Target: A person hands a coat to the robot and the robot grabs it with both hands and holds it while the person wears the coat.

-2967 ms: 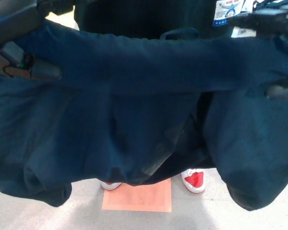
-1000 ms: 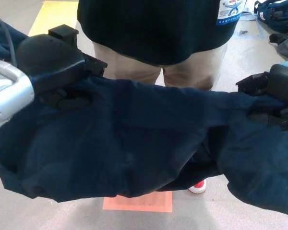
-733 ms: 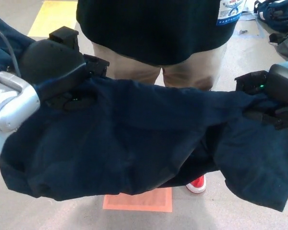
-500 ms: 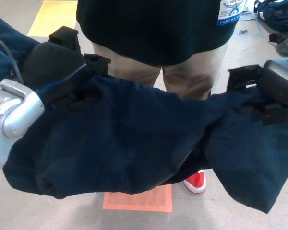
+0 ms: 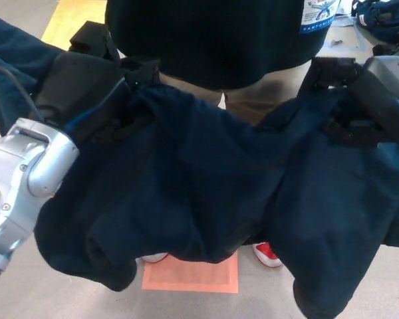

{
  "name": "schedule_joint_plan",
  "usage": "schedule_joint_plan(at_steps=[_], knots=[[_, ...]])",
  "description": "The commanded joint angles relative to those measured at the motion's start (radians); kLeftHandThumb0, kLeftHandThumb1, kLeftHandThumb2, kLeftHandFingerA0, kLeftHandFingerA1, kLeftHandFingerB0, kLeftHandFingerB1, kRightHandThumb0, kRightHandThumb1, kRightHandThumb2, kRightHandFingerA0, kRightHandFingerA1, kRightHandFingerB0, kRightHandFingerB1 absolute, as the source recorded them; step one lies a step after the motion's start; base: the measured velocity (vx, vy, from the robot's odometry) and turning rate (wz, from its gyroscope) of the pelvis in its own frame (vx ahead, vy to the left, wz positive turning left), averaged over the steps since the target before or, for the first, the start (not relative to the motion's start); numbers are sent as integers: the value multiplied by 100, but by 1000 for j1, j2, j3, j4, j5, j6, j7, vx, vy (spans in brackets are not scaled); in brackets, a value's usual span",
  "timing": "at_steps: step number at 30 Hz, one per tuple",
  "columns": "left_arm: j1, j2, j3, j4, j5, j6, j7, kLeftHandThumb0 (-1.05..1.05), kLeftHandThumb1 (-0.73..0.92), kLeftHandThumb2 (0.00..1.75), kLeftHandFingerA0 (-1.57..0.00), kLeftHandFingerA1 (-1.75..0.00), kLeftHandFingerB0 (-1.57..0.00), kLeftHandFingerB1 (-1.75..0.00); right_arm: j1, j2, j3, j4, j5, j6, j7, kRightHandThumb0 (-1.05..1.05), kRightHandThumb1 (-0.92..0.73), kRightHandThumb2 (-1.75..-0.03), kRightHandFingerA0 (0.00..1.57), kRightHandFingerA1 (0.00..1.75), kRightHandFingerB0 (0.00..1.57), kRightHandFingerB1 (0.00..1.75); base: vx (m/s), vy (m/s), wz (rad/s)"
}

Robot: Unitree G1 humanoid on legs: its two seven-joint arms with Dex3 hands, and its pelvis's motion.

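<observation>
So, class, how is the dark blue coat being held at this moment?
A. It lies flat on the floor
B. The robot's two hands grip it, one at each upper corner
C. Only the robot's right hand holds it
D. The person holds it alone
B: the left hand and right hand each clutch the coat, which sags between them.

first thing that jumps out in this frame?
The dark navy coat fills most of the view, stretched and sagging between the left hand at upper left and the right hand at upper right, both shut on its top edge. Just behind it stands a person in a black top and tan trousers, with a red shoe and an orange floor patch showing beneath the coat's hem.
</observation>
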Motion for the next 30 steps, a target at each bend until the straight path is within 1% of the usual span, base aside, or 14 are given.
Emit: schedule_joint_plan(at_steps=[1,7,14,17,20,21,22,23,25,26,27,28,29,30], knots=[[-16,-136,156,73,109,6,638,-36,89,66,-94,-175,-66,-170,-85,126,-228,73,-126,-141,-614,-34,-86,-70,98,175,83,163,0,0,0],[-58,-118,176,77,111,-25,653,-35,89,66,-95,-175,-67,-172,-149,120,-248,103,-127,-161,-619,-31,-89,-67,99,175,76,168,0,0,0],[-134,-63,221,88,98,-58,654,-35,87,66,-95,-175,-67,-172,-231,81,-294,124,-101,-173,-579,-33,-88,-66,98,175,75,159,0,0,0],[-211,23,257,125,94,-100,654,-35,83,65,-96,-175,-66,-167,-308,-9,-324,174,-112,-189,-559,-32,-89,-67,102,175,78,165,0,0,0],[-216,24,259,134,96,-107,660,-35,83,65,-96,-175,-66,-167,-313,-9,-328,185,-119,-199,-563,-32,-89,-67,102,175,78,165,0,0,0],[-247,55,272,143,100,-113,661,-32,84,64,-95,-175,-59,-166,-329,-35,-335,193,-117,-198,-540,-36,-92,-70,92,175,74,158,0,0,0],[-269,78,281,150,103,-117,661,-32,84,64,-95,-175,-59,-166,-341,-56,-341,199,-116,-197,-523,-36,-92,-70,92,175,74,158,0,0,0],[-301,106,290,162,110,-115,658,-35,86,65,-96,-175,-61,-168,-367,-88,-352,220,-102,-211,-493,-39,-88,-73,98,173,84,153,0,0,0],[-318,114,289,174,116,-110,658,-35,86,65,-96,-175,-61,-168,-391,-106,-361,248,-83,-238,-477,-39,-88,-73,98,173,84,153,0,0,0],[-343,127,292,197,104,-132,655,-34,88,66,-96,-175,-64,-170,-406,-122,-361,249,-90,-227,-456,-37,-87,-72,102,164,95,104,0,0,0],[-374,145,296,224,90,-159,649,-34,88,66,-96,-175,-64,-170,-424,-141,-360,249,-98,-210,-430,-37,-87,-72,102,164,95,104,0,0,0],[-400,165,289,245,100,-159,643,-38,90,67,-96,-175,-64,-169,-439,-151,-357,259,-103,-207,-418,-35,-86,-71,104,156,97,82,0,0,0],[-406,170,286,251,104,-158,642,-38,90,67,-96,-175,-64,-169,-443,-153,-356,263,-104,-207,-416,-35,-86,-71,104,156,97,82,0,0,0],[-425,180,279,262,116,-147,638,-40,92,68,-96,-175,-63,-168,-458,-158,-352,279,-105,-218,-416,-35,-85,-70,104,158,96,93,0,0,0]])
